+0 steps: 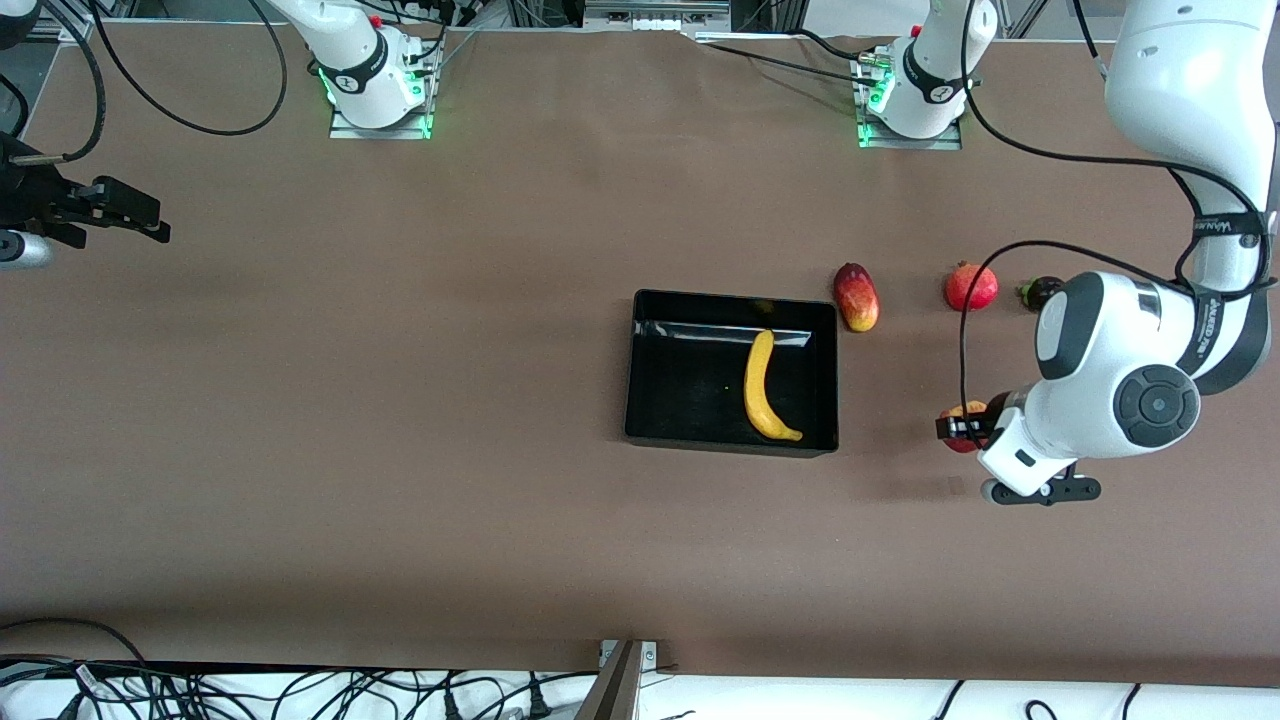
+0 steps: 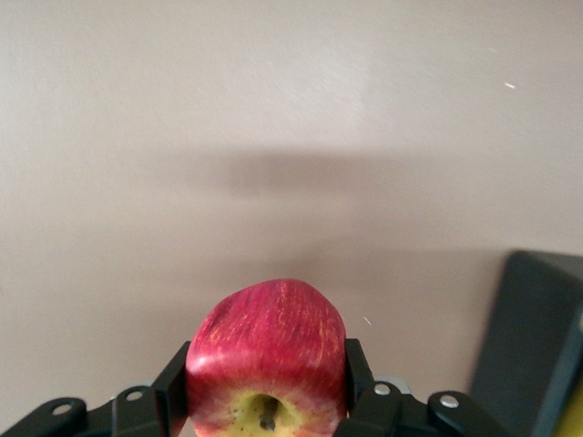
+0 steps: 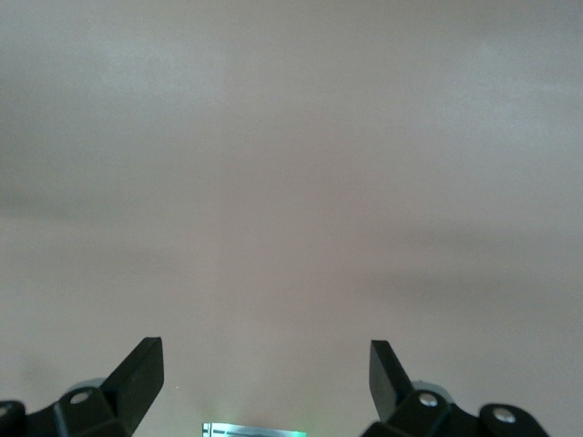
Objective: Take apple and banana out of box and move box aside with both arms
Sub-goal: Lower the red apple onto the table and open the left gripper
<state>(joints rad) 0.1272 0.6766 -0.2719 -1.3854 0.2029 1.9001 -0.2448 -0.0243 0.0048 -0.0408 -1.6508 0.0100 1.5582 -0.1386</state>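
Note:
My left gripper (image 1: 962, 428) is shut on a small red apple (image 1: 964, 411) with a yellowish stem end. It holds the apple well above the bare table, off the box's end that faces the left arm's end. In the left wrist view the apple (image 2: 266, 355) sits between both black fingers (image 2: 173, 375), with a corner of the box (image 2: 537, 346) beside it. The glossy black box (image 1: 735, 299) lies mid-table with the yellow banana (image 1: 760, 385) inside it. My right gripper (image 1: 150, 222) waits at the right arm's end of the table, open and empty (image 3: 266, 364).
A red-yellow mango (image 1: 857, 297) lies against the box's corner farther from the front camera. A red pomegranate (image 1: 971, 287) and a small dark purple fruit (image 1: 1038, 292) lie in line with it, toward the left arm's end. Cables run along the table's edges.

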